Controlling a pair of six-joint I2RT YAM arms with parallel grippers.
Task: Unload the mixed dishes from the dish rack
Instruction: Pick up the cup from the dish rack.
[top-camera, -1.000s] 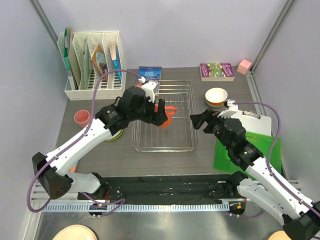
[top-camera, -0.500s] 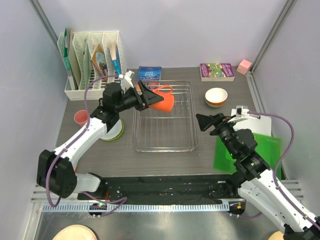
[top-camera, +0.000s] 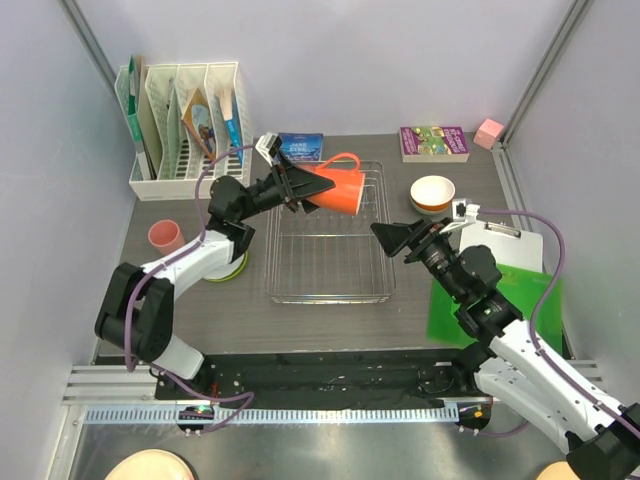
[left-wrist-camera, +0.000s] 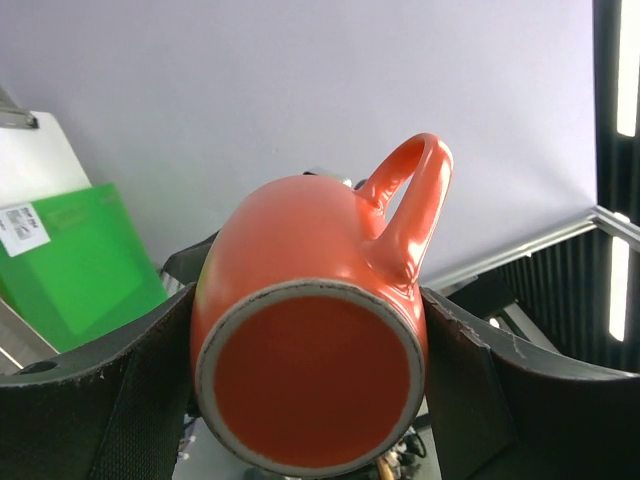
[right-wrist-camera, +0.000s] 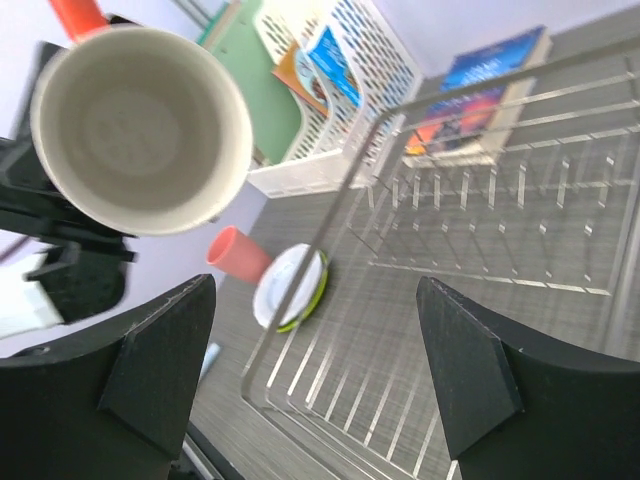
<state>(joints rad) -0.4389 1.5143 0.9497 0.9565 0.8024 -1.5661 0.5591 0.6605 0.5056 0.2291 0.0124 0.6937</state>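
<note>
My left gripper (top-camera: 312, 190) is shut on the orange handled mug (top-camera: 338, 188). It holds the mug on its side in the air over the back middle of the silver wire dish rack (top-camera: 330, 296), mouth toward the right. In the left wrist view the mug's base (left-wrist-camera: 310, 388) sits between my fingers. My right gripper (top-camera: 392, 236) is open and empty over the rack's right edge, facing the mug's mouth (right-wrist-camera: 140, 128). No dishes show in the rack (right-wrist-camera: 480, 230). The pink cup (top-camera: 164, 237) and lime-green plate (top-camera: 228, 266) stand left of the rack. The cream-white bowl (top-camera: 433, 192) stands right of it.
A white slotted file organizer (top-camera: 185, 130) stands at the back left. A blue book (top-camera: 298, 148) lies behind the rack, a purple book (top-camera: 434, 142) and a pink block (top-camera: 489, 132) at the back right. A green mat (top-camera: 495, 305) and a clipboard (top-camera: 515, 245) lie at the right.
My left gripper lifted the orange mug further up and back, and turned it on its side. My right gripper rose and turned a little and now faces the mug.
</note>
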